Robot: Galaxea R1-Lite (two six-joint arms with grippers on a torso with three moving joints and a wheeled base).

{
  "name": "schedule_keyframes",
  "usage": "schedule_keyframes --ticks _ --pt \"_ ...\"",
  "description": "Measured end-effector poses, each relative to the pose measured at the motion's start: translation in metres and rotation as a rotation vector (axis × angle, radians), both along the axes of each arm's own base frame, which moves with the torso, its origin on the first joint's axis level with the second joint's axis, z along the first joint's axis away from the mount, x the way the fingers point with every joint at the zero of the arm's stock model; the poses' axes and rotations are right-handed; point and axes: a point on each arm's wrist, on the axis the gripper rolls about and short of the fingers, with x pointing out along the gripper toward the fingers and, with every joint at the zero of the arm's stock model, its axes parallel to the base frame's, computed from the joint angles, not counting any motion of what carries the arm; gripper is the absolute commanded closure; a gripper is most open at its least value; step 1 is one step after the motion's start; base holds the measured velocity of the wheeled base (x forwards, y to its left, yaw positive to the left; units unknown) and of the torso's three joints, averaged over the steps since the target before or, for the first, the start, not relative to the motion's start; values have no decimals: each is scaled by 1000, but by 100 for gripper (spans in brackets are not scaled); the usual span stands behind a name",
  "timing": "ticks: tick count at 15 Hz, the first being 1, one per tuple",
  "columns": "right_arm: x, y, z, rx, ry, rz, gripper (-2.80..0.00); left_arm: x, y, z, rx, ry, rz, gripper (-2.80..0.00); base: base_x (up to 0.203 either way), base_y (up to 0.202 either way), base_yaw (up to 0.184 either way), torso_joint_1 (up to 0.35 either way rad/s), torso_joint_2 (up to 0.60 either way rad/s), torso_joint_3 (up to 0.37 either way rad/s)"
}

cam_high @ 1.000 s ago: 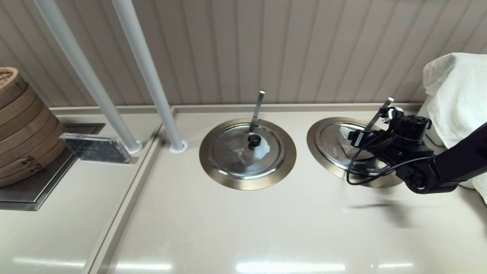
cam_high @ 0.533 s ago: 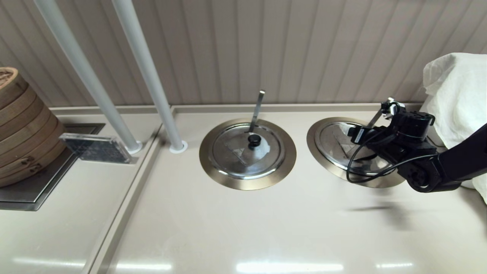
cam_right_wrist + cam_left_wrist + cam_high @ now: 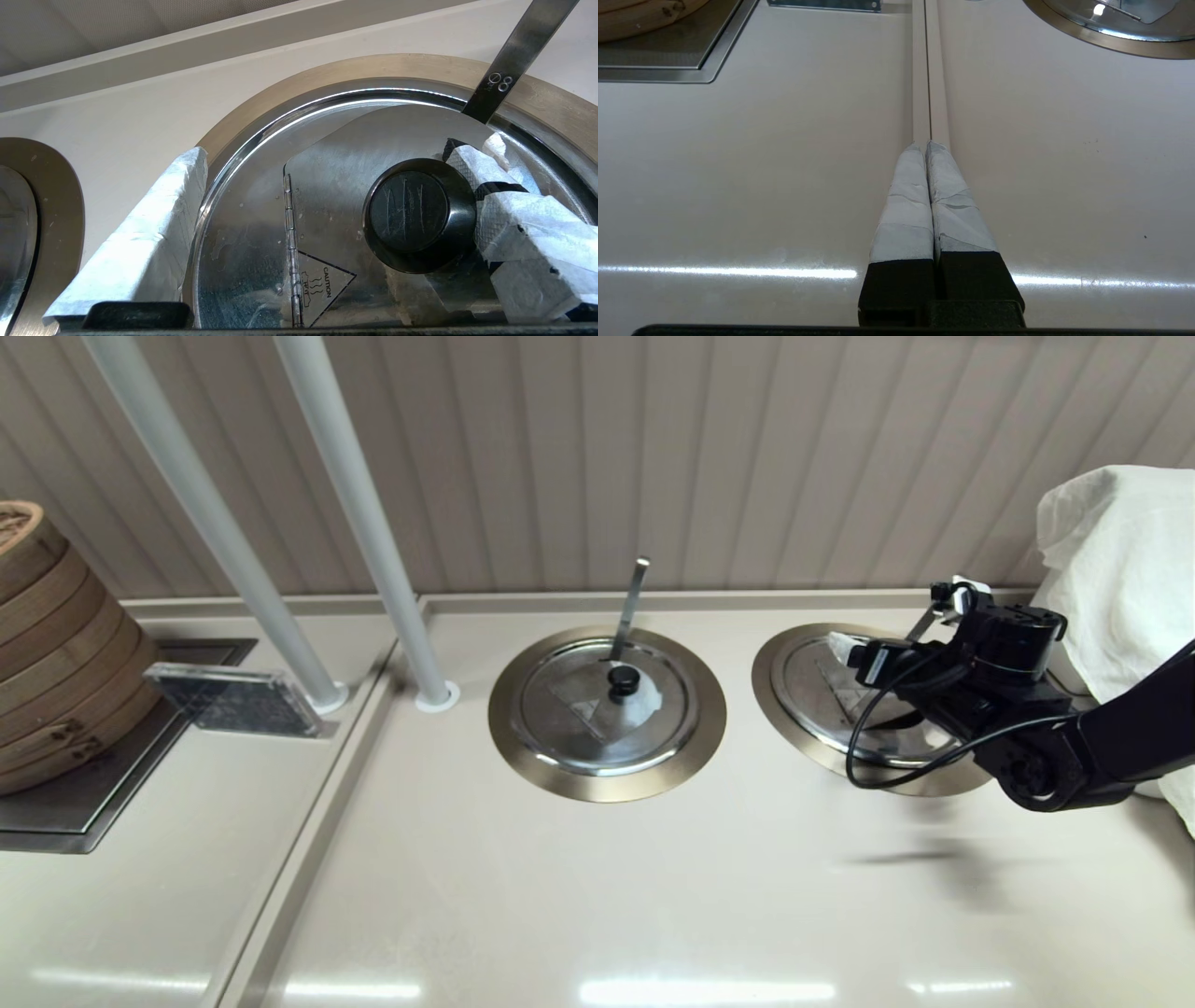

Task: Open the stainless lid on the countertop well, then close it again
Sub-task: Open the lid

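Left pincer (image 3: pixel 928 145) is hanging over the bench (image 3: pixel 738 163) above a seam, taped fingers pressed together, holding nothing. Far left, bamboo steamers (image 3: pixel 56 644) are sitting in a steel tray. Two grey poles (image 3: pixel 280 523) are rising beside them. Mid-bench, the twin lid (image 3: pixel 607 705) with the whitish patch is lying shut. Further right, the stainless lid (image 3: pixel 327 186) is sitting flat in the countertop well (image 3: pixel 289 88), slanted utensil handle (image 3: pixel 518 51) poking through it. Right pincer (image 3: pixel 336 205) is hovering over that lid, fingers spread wide: one finger (image 3: pixel 514 219) touching the black knob (image 3: pixel 418 219), the other out by the rim. White cloth (image 3: pixel 1120 569) is lying far right.
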Motion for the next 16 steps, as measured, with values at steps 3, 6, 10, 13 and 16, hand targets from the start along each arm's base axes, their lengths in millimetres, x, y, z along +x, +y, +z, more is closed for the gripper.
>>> schedule_keyframes --ticks 3,6,10,13,16 --pt "-2 3 2 -1 -3 7 -280 0 0 0 0 0 0 0 0 0 0 0 0 0" --pt "-4 5 4 -1 -6 12 -280 0 0 0 0 0 0 0 0 0 0 0 0 0" --pt "-7 7 10 1 -18 21 -280 0 0 0 0 0 0 0 0 0 0 0 0 0" --pt "-11 11 15 2 -27 30 -280 0 0 0 0 0 0 0 0 0 0 0 0 0" --pt "-13 15 16 1 -30 39 -280 0 0 0 0 0 0 0 0 0 0 0 0 0"
